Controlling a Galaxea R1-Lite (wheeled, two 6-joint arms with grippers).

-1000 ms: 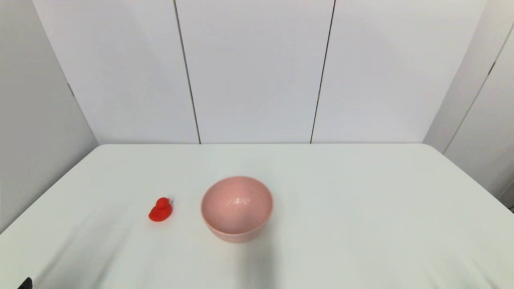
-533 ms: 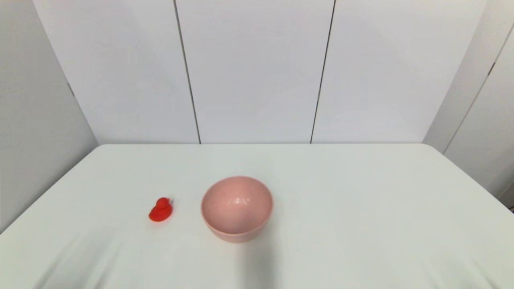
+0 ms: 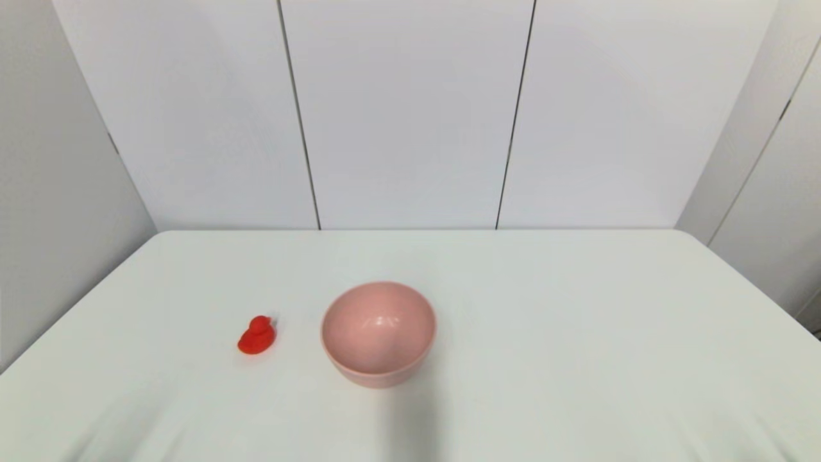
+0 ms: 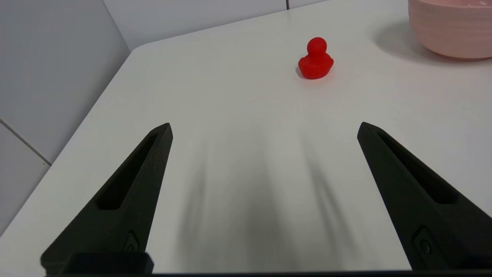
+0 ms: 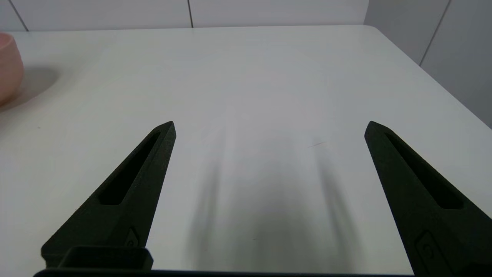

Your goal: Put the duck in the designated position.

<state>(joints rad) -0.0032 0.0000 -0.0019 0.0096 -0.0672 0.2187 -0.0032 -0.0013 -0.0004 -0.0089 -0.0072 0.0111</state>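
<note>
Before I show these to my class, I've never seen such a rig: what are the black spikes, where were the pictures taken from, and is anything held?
It is a two-armed robot at a white table. One picture looks down from its head; the other two come from cameras on its wrists. The black spikes are gripper fingers. The left gripper and right gripper are both open and hold nothing. On the table sit a small red duck and, apart from it on its right, a pink bowl, which looks empty. In the left wrist view the duck lies ahead of the fingers, untouched.
</note>
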